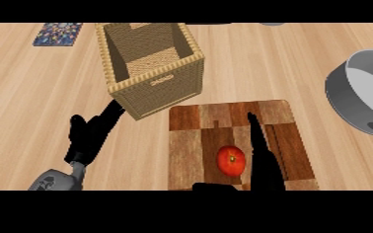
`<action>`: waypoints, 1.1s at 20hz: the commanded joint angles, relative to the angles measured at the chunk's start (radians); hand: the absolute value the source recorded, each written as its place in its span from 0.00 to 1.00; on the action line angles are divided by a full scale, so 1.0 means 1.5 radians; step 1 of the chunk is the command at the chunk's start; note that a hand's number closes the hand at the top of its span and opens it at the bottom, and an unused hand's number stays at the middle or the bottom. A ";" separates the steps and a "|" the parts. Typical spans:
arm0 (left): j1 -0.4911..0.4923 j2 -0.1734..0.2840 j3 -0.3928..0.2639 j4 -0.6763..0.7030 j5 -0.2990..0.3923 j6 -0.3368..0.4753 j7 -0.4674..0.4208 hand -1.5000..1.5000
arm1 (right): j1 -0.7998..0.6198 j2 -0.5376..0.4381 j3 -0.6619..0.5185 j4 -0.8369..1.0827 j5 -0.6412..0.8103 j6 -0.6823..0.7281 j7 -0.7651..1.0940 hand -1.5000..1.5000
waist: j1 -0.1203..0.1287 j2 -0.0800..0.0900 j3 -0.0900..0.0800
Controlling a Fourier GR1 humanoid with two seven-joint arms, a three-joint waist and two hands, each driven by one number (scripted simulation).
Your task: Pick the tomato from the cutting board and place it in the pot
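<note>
Pale wood formed the table (277,64), which carried a wicker basket (154,69), a patterned mat (58,33) at the far left and a grey pot (353,94) at the right edge. On the cutting board (197,128) lay the tomato (232,160), untouched. The right robot hand (264,163) stood just beside it, fingers straight, holding nothing. The left robot hand (91,135) rested open near the basket.

left hand (86,137): black | forearm (55,180): grey | right hand (264,163): black
</note>
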 commanded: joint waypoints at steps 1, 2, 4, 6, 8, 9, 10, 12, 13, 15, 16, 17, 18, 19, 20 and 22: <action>-0.025 -0.037 0.011 0.040 -0.015 -0.010 0.006 0.50 | -0.023 -0.014 -0.066 0.034 -0.057 0.041 0.001 0.00 | -0.003 0.001 0.000; -0.004 -0.011 0.031 0.029 -0.019 -0.026 -0.001 0.50 | 0.051 -0.033 -0.010 0.000 -0.013 0.010 -0.007 0.00 | -0.004 0.000 0.000; -0.024 -0.051 0.029 0.048 -0.042 -0.019 -0.002 0.50 | 0.038 -0.050 -0.063 0.011 -0.053 0.002 -0.057 0.00 | -0.004 0.000 0.000; 0.018 -0.012 0.054 0.000 -0.031 -0.058 -0.001 0.50 | 0.086 -0.043 -0.009 0.023 0.004 -0.044 -0.075 0.00 | -0.003 -0.001 0.000; -0.001 -0.043 0.054 0.032 -0.057 -0.042 -0.001 0.50 | 0.103 -0.048 -0.013 0.015 -0.007 -0.066 -0.102 0.00 | -0.004 0.000 0.000; 0.034 -0.051 0.047 0.047 -0.061 -0.047 -0.041 0.50 | 0.110 -0.059 -0.027 0.005 -0.037 -0.055 -0.107 0.00 | -0.003 0.000 0.000; -0.020 -0.059 0.047 0.051 -0.070 -0.033 0.001 0.50 | 0.168 -0.101 -0.022 -0.017 -0.060 -0.083 -0.162 0.00 | -0.007 0.000 0.000; 0.023 -0.067 0.049 0.031 -0.075 -0.039 -0.017 0.50 | 0.108 -0.090 -0.079 0.013 -0.127 -0.061 -0.185 0.00 | -0.003 0.000 0.000; 0.043 -0.060 0.036 -0.022 -0.078 -0.029 0.006 0.50 | 0.151 -0.090 -0.039 -0.018 -0.132 -0.082 -0.210 0.00 | -0.002 -0.001 0.000; 0.020 -0.079 0.045 0.061 -0.087 -0.037 -0.035 0.50 | 0.137 -0.063 -0.023 0.002 -0.161 -0.091 -0.235 0.00 | -0.005 0.000 0.000; -0.028 -0.072 0.052 0.018 -0.075 -0.031 0.056 0.50 | 0.147 -0.086 -0.058 0.017 -0.217 -0.108 -0.300 0.00 | -0.006 0.000 0.001; 0.062 -0.030 0.063 -0.016 -0.064 -0.062 -0.008 0.50 | 0.127 -0.045 -0.048 0.050 -0.209 -0.131 -0.306 0.00 | 0.002 -0.001 0.000; -0.020 -0.067 0.077 0.043 -0.067 -0.049 0.019 0.50 | 0.154 -0.041 -0.017 0.067 -0.206 -0.151 -0.343 0.00 | -0.005 0.000 0.000; 0.034 -0.052 0.057 0.001 -0.073 -0.061 0.008 0.50 | 0.142 -0.063 -0.061 0.055 -0.276 -0.137 -0.385 0.00 | -0.001 0.000 0.001; 0.017 -0.063 0.067 0.016 -0.076 -0.064 0.000 0.50 | 0.145 -0.037 -0.027 0.046 -0.252 -0.138 -0.360 0.00 | -0.003 0.000 0.000; -0.028 -0.086 0.072 0.032 -0.080 -0.042 0.041 0.50 | 0.137 -0.042 -0.076 0.100 -0.339 -0.144 -0.453 0.00 | -0.005 0.001 0.000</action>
